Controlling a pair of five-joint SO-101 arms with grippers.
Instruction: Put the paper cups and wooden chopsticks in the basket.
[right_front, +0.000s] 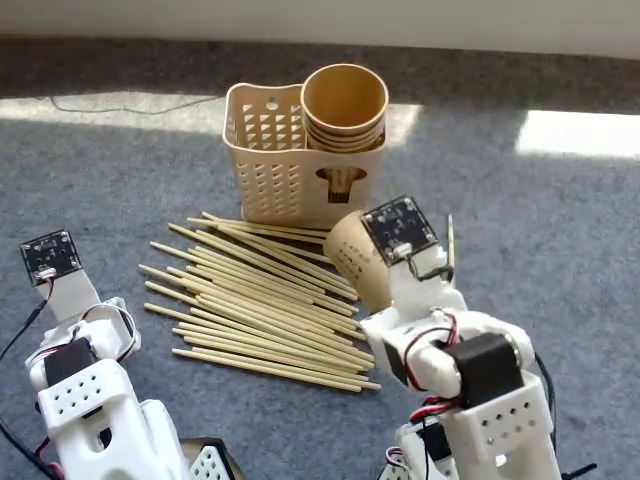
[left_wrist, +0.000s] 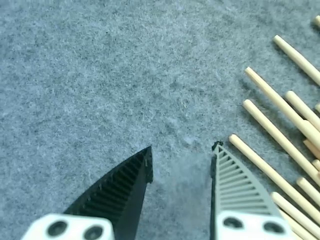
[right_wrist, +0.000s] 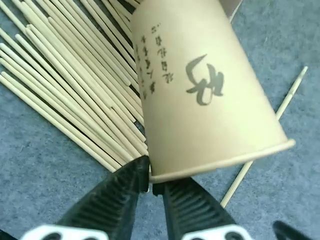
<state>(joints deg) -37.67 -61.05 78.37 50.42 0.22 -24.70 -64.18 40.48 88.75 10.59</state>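
Closest to the lens, the right gripper (right_wrist: 151, 186) is pinched narrow on a paper cup (right_wrist: 200, 90), the rim caught between its jaws. The cup sits just in front of the basket (right_front: 262, 170), at the edge of the chopsticks (right_front: 260, 310) that lie spread on the grey carpet (right_front: 560, 230) before the basket's front wall. It is tipped well over: its base points toward the basket and its open mouth faces back at the arm, so its long axis runs from the gripper toward the basket.

A stack of cups (right_front: 345, 100) already stands upright in the basket, mouths up, in the compartment on the right arm's side, and the other compartment looks bare. The step in hand is, I judge, carrying this cup over. The next move calls for lifting it above the basket's rim, turning it base-down and lining it up over the stack so it nests rather than catches the wall.

No chopsticks are in the basket yet. They lie flat and roughly parallel, slanting across the basket's front, and a stray chopstick (right_front: 450, 245) lies apart from the bundle, pointing more nearly toward the basket. The left gripper (left_wrist: 182, 148) is part open over bare carpet on the bundle's far side from the cup, holding nothing, with the stick ends just beside one finger.
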